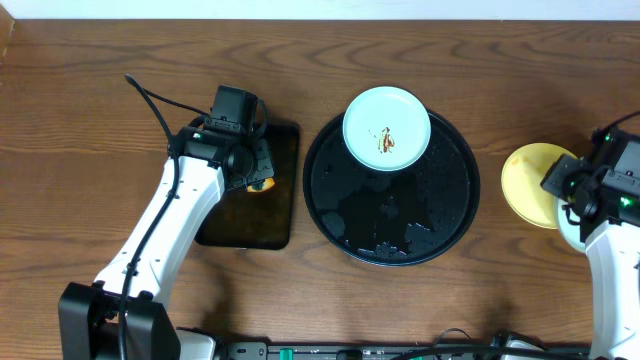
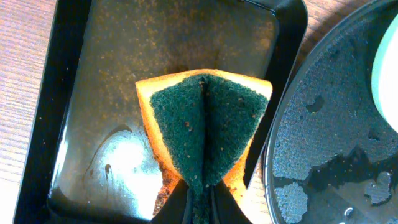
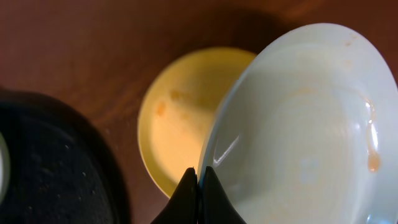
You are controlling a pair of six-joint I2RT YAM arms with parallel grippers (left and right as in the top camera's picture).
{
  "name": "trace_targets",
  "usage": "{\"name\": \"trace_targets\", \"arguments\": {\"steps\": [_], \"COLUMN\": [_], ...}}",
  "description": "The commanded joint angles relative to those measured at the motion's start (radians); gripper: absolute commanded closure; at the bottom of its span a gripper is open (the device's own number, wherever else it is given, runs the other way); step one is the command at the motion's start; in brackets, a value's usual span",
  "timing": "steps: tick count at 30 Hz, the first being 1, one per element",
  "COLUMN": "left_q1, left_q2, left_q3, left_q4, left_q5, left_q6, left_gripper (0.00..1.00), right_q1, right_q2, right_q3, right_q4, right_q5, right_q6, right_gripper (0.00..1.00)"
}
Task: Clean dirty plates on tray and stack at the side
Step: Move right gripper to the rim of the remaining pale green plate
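Observation:
The round black tray (image 1: pixel 400 222) sits mid-table, wet with droplets. A pale mint plate (image 1: pixel 387 128) with a brown smear rests on its far rim. A pale yellow plate (image 1: pixel 528 182) lies on the bare wood to the right, also seen in the right wrist view (image 3: pixel 180 124). My right gripper (image 3: pixel 200 178) is shut on the rim of a pale white plate (image 3: pixel 311 137), held tilted above the yellow one; a faint orange streak marks it. My left gripper (image 2: pixel 198 208) is shut on a green-and-yellow sponge (image 2: pixel 202 130) over the rectangular tray.
The smaller rectangular black tray (image 2: pixel 81 93) lies left of the round tray, its floor wet and speckled. The round tray's rim (image 2: pixel 273 155) runs close beside it. The left arm (image 1: pixel 170 220) stretches from the front edge. Bare wood lies at the far left and back.

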Motion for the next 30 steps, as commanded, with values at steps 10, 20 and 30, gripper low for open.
{"name": "trace_targets", "arguments": {"steps": [10,20,30], "left_q1": [0.002,0.002,0.002], "left_q2": [0.006,0.006,0.006], "left_q3": [-0.004,-0.004,-0.004], "left_q4": [-0.003,-0.003,-0.003], "left_q5": [-0.012,-0.012,-0.012], "left_q6": [0.016,0.016,0.016], "left_gripper": [0.93,0.92,0.85], "right_q1": [0.127,0.153,0.153], "right_q2": [0.039,0.250,0.228], "right_q3": [0.044,0.044,0.050], "right_q4": [0.130,0.143,0.146], "right_q5": [0.016,-0.040,-0.184], "right_q6": [-0.164,-0.163,-0.159], "right_gripper": [0.99,0.99,0.76]}}
